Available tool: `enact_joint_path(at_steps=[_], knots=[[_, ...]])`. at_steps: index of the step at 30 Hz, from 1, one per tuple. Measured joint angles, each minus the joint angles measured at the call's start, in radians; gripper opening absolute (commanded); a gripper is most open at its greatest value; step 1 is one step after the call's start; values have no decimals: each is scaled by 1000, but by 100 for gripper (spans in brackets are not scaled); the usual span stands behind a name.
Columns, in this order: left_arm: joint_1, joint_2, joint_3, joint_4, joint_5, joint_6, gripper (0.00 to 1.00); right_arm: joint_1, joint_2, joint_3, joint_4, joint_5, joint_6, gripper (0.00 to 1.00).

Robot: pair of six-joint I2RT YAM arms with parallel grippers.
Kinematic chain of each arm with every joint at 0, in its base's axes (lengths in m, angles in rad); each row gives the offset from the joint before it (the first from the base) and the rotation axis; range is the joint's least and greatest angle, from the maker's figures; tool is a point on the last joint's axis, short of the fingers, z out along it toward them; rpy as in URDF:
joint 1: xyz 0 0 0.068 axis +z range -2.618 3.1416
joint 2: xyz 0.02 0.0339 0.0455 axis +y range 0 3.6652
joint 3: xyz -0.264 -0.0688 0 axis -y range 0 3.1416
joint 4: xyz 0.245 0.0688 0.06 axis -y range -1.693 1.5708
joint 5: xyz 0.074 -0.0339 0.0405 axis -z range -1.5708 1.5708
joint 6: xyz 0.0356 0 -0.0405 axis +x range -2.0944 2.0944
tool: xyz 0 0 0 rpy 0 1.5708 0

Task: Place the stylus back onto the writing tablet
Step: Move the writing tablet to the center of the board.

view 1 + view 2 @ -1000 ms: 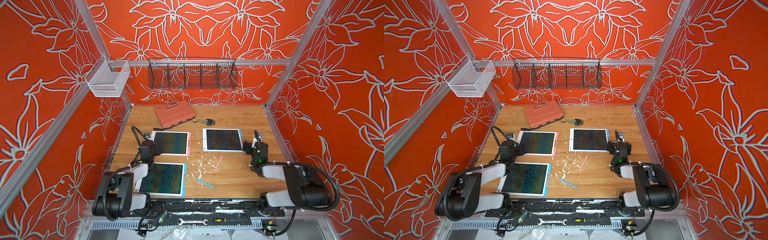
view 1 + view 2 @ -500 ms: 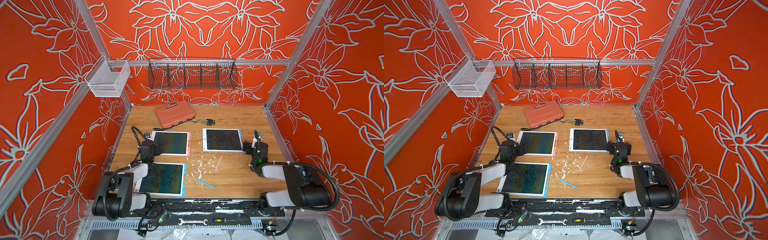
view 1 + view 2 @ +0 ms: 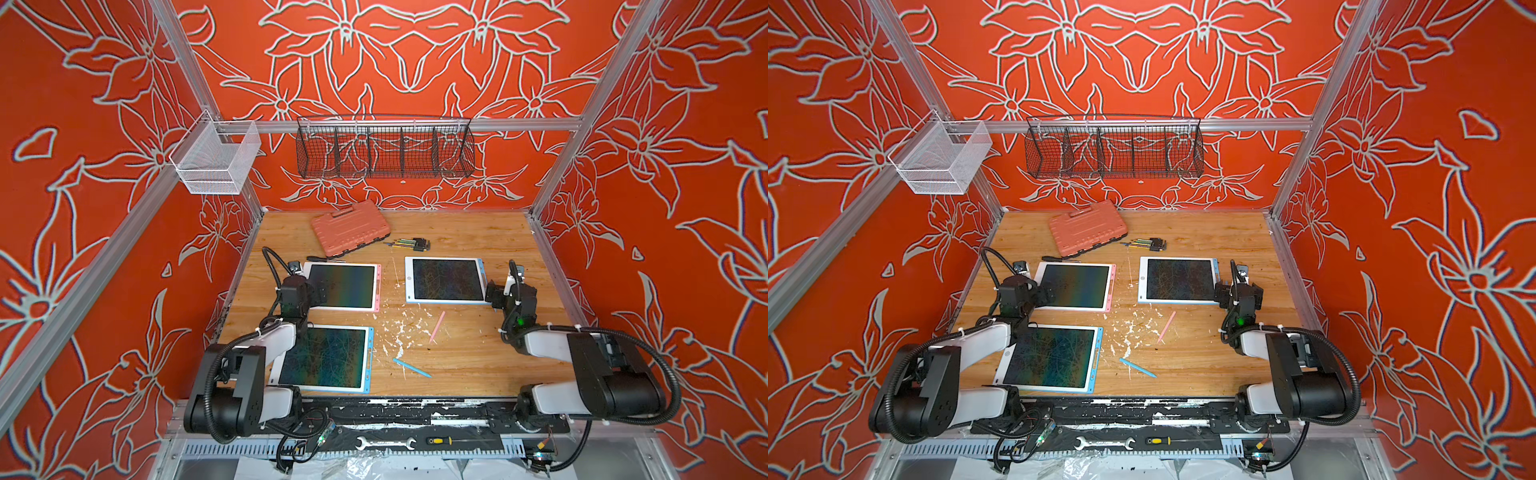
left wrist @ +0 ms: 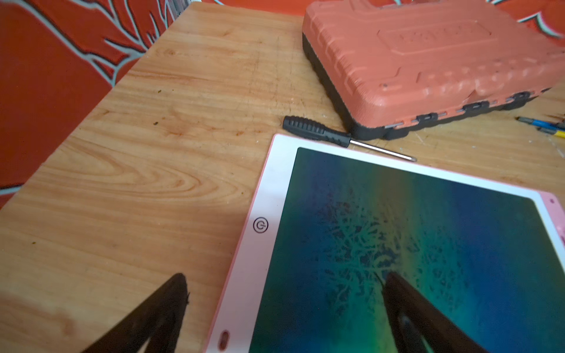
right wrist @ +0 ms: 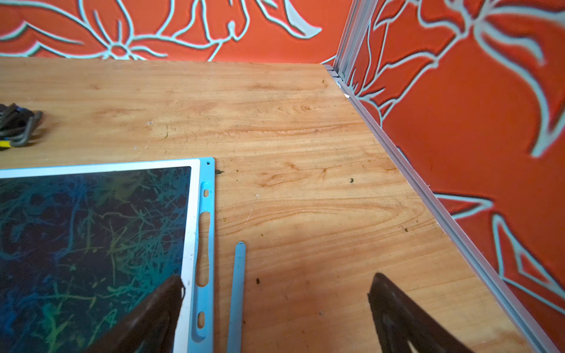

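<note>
Nothing moved: three tablets (image 3: 343,286) (image 3: 446,279) (image 3: 328,357), three styluses (image 3: 437,326) (image 3: 411,368) (image 5: 237,296), one toolcase (image 3: 349,226).

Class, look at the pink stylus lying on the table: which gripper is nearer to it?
Right. The right gripper is at the right edge of the far blue-framed tablet, just beyond the pink stylus. The left gripper is at the pink-framed tablet, over its left edge, with that tablet between.

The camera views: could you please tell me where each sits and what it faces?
Top views: high at the front, looking down on the table; left arm and right arm show.
Left wrist: past the open left gripper, at the pink tablet and toolcase.
Right wrist: past the open right gripper, at the blue tablet and blue stylus.
Shared: toolcase, in left wrist and top views.
</note>
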Motion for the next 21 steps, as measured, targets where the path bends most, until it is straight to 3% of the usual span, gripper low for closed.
enact_joint_path(at_steps=[5,11,21], knots=[[0,-59,50,-110,17,3,97,0,-116,4,-85,-2,0,97],[0,-122,153,-328,59,-14,97,0,-247,103,-338,2,36,97],[0,-206,323,-730,151,-229,97,4,-319,372,-850,34,224,97]])
